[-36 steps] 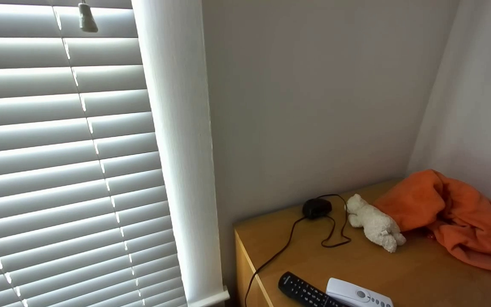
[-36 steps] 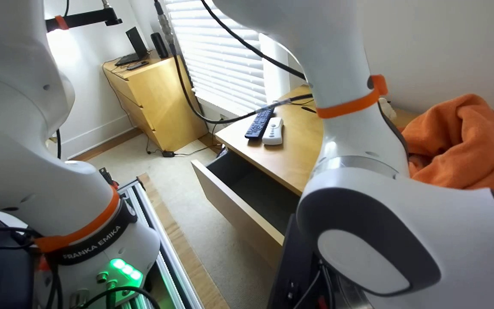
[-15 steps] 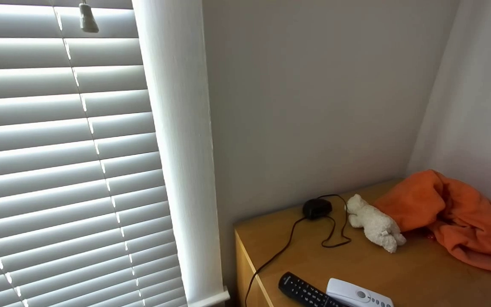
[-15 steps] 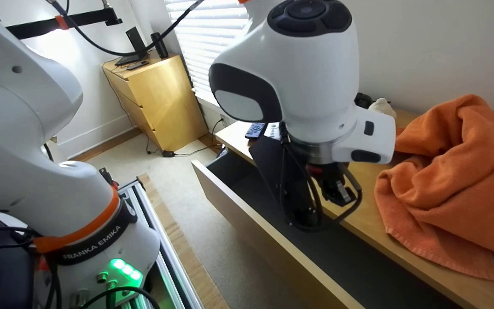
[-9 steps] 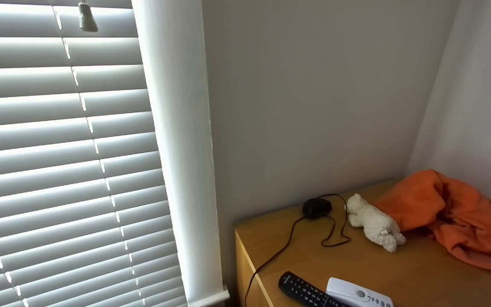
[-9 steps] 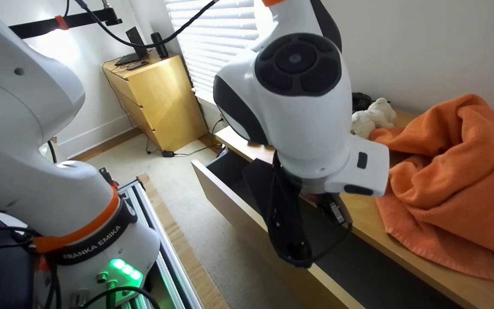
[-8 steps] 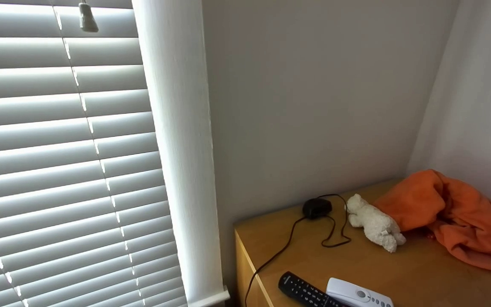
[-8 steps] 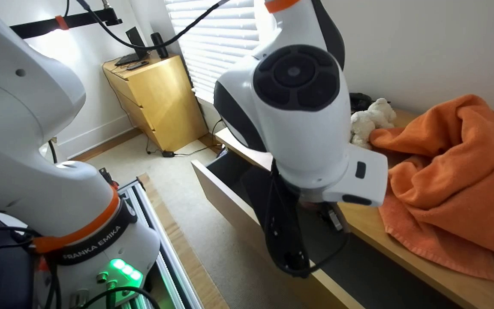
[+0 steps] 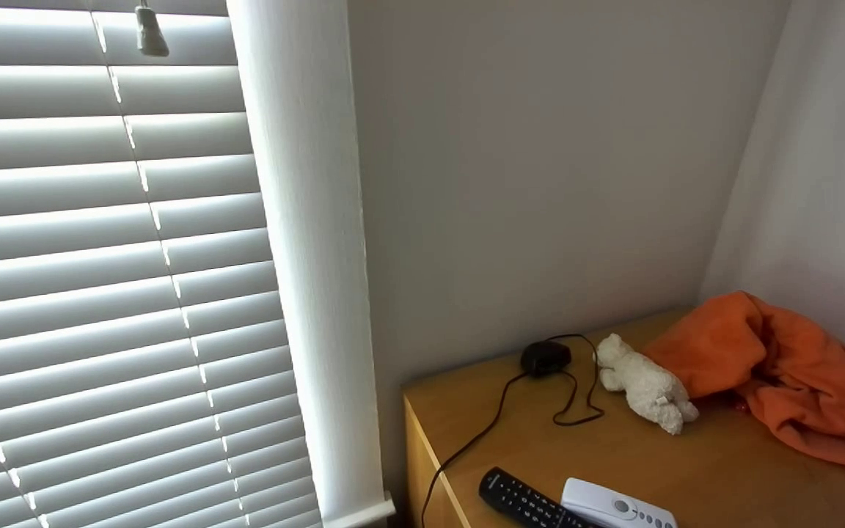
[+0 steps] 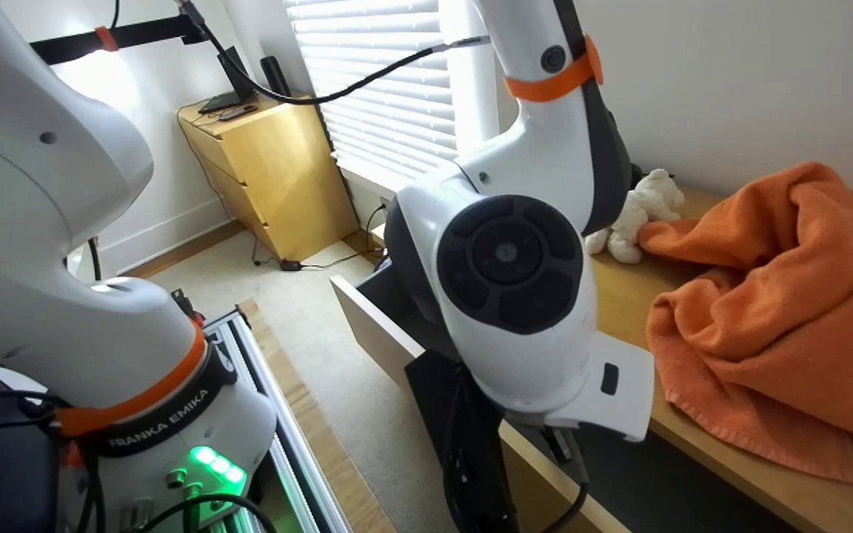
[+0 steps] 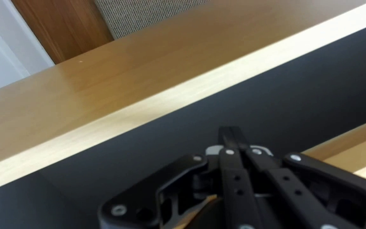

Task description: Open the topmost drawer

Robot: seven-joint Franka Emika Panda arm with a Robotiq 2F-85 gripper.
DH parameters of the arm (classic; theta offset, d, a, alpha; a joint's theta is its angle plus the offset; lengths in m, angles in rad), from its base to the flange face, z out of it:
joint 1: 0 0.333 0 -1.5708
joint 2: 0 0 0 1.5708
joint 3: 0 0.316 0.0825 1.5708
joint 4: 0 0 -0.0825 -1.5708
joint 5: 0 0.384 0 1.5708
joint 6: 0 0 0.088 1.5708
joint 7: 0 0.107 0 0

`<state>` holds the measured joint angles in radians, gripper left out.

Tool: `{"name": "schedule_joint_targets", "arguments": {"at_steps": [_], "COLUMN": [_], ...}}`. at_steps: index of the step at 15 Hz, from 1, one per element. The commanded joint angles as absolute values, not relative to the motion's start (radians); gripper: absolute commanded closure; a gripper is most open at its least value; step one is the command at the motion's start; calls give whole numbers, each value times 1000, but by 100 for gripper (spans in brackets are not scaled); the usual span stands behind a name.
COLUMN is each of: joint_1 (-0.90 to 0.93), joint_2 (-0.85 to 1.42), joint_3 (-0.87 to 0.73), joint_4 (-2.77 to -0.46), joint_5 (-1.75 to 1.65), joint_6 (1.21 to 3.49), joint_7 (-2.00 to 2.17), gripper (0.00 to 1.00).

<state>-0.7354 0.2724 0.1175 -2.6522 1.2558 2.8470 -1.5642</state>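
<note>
The topmost drawer of the wooden dresser is pulled out, showing a dark interior beneath the dresser top. Above that drawer, in an exterior view, is my hand, its black camera mount crossing the line of the drawer's front panel. The fingertips are hidden there. From the wrist, my gripper is seen shut, fingers together with nothing between them, against the drawer's dark interior. Whether the tips are inside the drawer or above it, I cannot tell. A pale wooden edge runs diagonally past them.
On the dresser top lie a black remote, a white remote, a black adapter with a cord, a white plush toy and a crumpled orange towel. Another dresser stands beneath the window's far side.
My hand has swung in from the right foreground, turned, and come down over the drawer toward its front panel. The drawer stands as far out as before.
</note>
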Motion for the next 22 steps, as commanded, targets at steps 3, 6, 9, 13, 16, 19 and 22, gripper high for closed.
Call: {"name": "schedule_joint_targets", "arguments": {"at_steps": [3, 6, 9, 13, 16, 19, 22], "joint_1": [-775, -778, -766, -744, -720, -660, -586], "joint_2": [378, 419, 464, 504, 503, 513, 509], "joint_3": [128, 126, 114, 99, 86, 36, -35], "joint_4": [-2576, -2549, -2534, -2530, -2546, -2596, -2648], "joint_5": [1350, 1365, 1358, 1334, 1310, 1227, 1133], "joint_6": [2839, 2851, 2890, 2966, 3027, 3087, 3101], "joint_7": [-1716, -1728, -1680, -1603, -1541, -1397, -1271], "gripper": [100, 100, 100, 100, 100, 100, 100]}}
